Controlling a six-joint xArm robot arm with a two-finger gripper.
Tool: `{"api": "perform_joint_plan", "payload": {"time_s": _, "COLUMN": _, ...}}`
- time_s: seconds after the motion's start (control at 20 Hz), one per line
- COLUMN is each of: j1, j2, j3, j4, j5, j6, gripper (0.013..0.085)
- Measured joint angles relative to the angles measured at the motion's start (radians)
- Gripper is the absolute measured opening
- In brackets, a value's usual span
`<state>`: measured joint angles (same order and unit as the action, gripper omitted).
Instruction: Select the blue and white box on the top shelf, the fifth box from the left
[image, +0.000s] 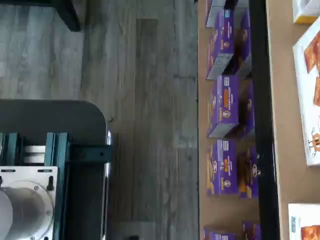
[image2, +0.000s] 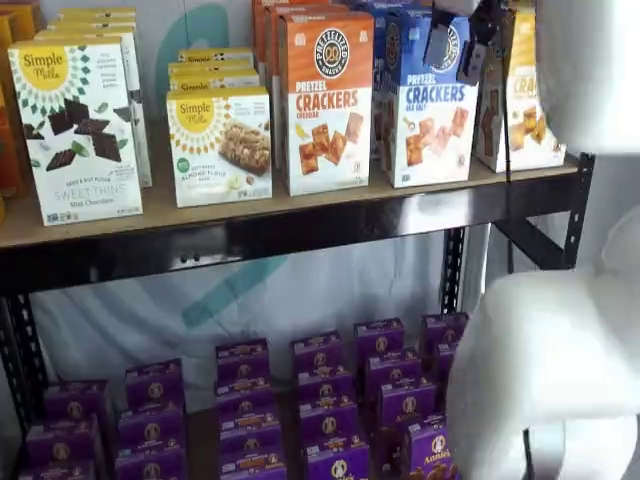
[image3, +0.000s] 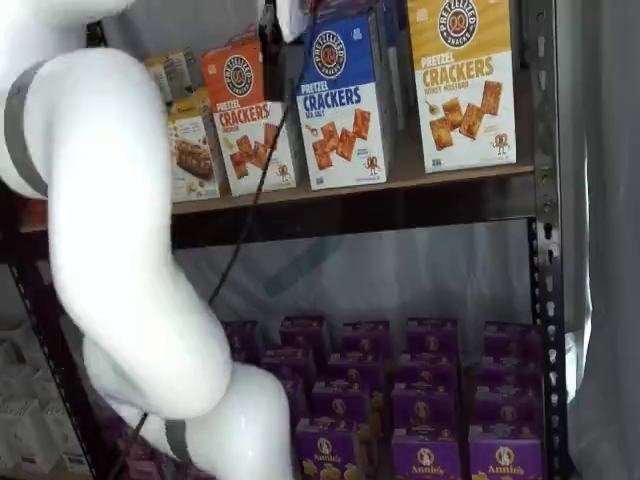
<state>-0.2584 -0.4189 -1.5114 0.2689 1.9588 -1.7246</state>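
The blue and white box (image2: 430, 100) stands upright on the top shelf (image2: 150, 215), between an orange-and-white Cheddar carton (image2: 323, 100) and a yellow-topped carton (image2: 525, 95). It also shows in a shelf view (image3: 343, 100), on the shelf board (image3: 440, 172). My gripper (image2: 455, 50) hangs from the top edge in front of the box's blue upper half. Its two black fingers (image2: 437, 45) show a gap with the logo between them, and hold nothing. In the wrist view the tan board (image: 285, 125) shows with white carton faces I cannot name.
Simple Mills cartons (image2: 80, 130) stand at the shelf's left. Several small purple boxes (image2: 320, 400) fill the lower level and show in the wrist view (image: 222, 105). My white arm (image3: 110, 250) crosses one view. A dark mount with teal brackets (image: 55, 150) stands over the grey floor.
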Motion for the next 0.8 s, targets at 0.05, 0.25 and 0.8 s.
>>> {"api": "perform_joint_plan", "payload": {"time_s": 0.05, "j1": 0.006, "j2": 0.009, "j3": -0.011, "j4": -0.011, "j5": 0.017, "j6": 0.002, "gripper": 0.085}}
{"api": "perform_joint_plan", "payload": {"time_s": 0.25, "j1": 0.023, "j2": 0.019, "j3": -0.013, "j4": -0.03, "j5": 0.041, "j6": 0.009, "gripper": 0.085}}
{"api": "perform_joint_plan", "payload": {"time_s": 0.8, "j1": -0.072, "j2": 0.007, "j3": -0.064, "j4": 0.164, "j5": 0.004, "j6": 0.021, "gripper": 0.085}}
